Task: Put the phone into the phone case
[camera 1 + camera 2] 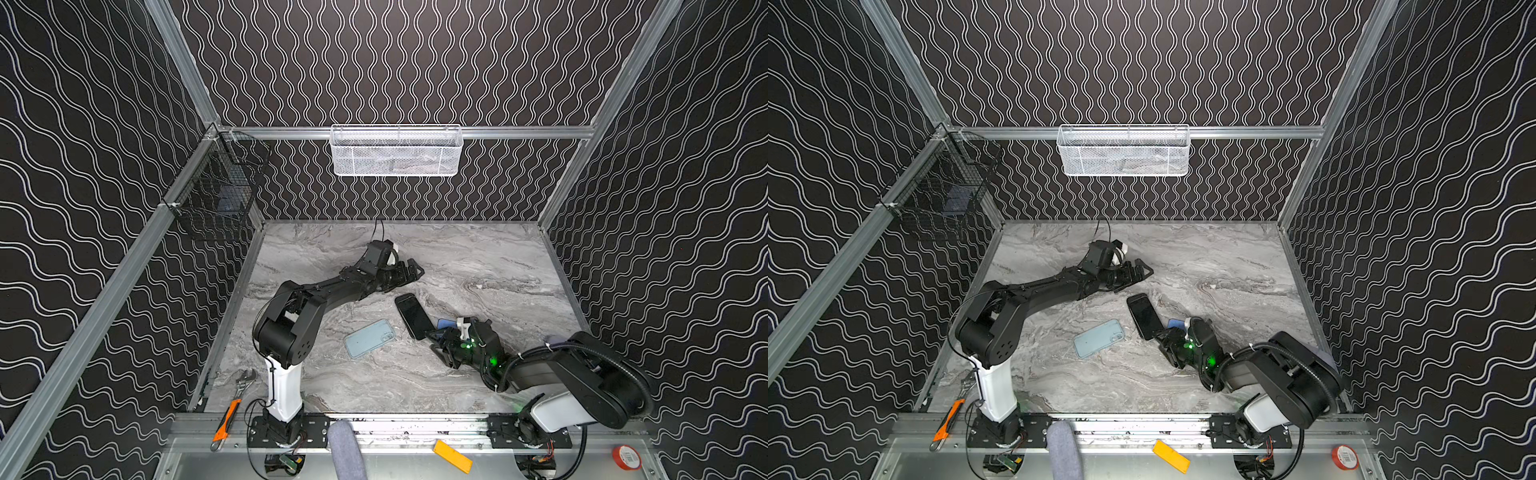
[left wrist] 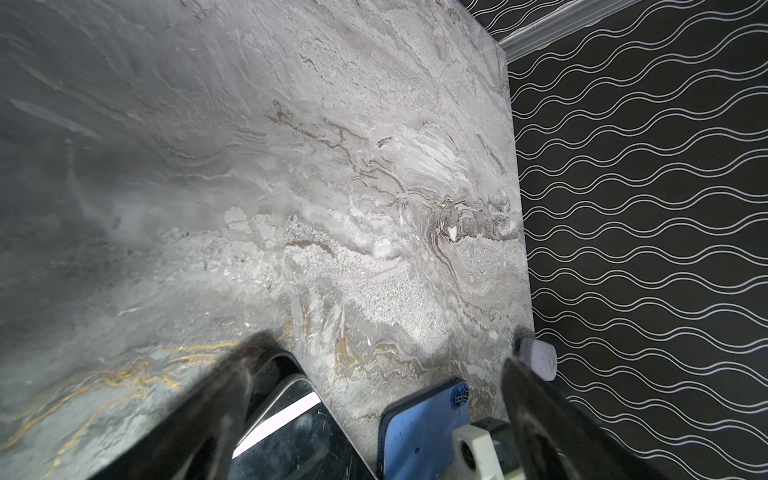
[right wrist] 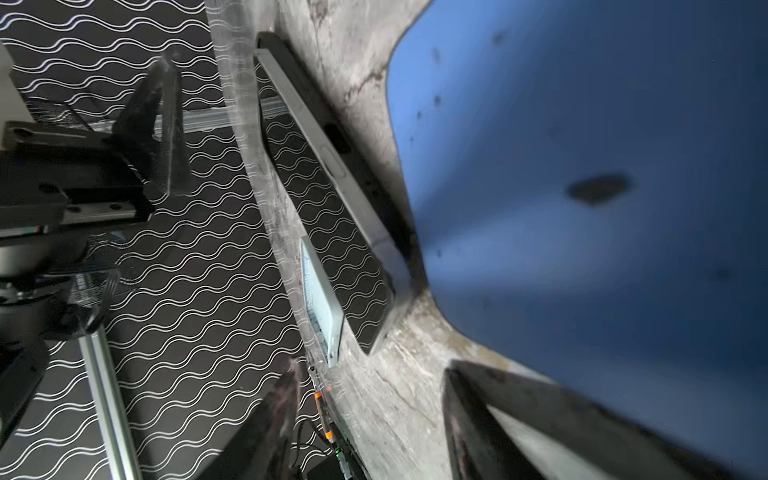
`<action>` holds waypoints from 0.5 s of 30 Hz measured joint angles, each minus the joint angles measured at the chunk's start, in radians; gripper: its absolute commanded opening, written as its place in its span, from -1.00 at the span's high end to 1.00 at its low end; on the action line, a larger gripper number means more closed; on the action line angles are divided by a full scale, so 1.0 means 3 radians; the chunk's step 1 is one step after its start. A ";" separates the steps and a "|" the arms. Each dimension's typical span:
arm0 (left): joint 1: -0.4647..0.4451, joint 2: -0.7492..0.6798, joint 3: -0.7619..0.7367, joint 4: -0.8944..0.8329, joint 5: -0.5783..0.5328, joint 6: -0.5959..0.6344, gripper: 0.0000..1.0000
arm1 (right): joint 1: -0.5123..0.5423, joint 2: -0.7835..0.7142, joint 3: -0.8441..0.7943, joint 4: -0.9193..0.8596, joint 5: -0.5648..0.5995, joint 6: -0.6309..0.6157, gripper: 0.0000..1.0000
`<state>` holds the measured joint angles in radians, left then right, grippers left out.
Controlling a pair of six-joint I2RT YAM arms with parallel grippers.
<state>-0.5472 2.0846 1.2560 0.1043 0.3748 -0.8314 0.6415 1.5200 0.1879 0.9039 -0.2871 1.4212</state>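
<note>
Grey marbled worktop (image 1: 478, 257). Black phone (image 1: 412, 316) lies flat near centre, screen up, long axis running 11 to 5 o'clock. Pale blue-grey phone case (image 1: 370, 338) flat at the phone's 8 o'clock, near but apart, axis 8 to 2. Blue slab (image 1: 444, 323) at the phone's 4 o'clock, just beside it, partly hidden.

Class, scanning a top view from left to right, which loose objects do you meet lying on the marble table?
Adjustable wrench → light blue phone case → black phone → blue flat object.
</note>
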 measured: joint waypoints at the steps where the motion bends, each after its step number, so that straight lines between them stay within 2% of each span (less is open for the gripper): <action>1: 0.0000 0.0000 0.0000 0.0000 0.0001 0.0000 -0.97 | -0.0001 0.0066 0.0014 0.0072 -0.0003 0.0001 -0.17; 10: -0.0006 0.0000 -0.0001 -0.0004 0.0009 0.0000 -0.97 | -0.0078 0.0676 0.0042 0.0903 -0.0071 0.0069 0.00; 15: -0.0010 -0.0008 -0.0047 -0.0004 0.0008 0.0001 -0.97 | -0.0099 0.0711 0.0031 0.0970 -0.0047 0.0093 0.28</action>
<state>-0.5503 2.0823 1.2419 0.1032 0.3771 -0.8310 0.6117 1.7332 0.1970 1.1950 -0.3012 1.4490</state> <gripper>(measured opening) 0.984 0.386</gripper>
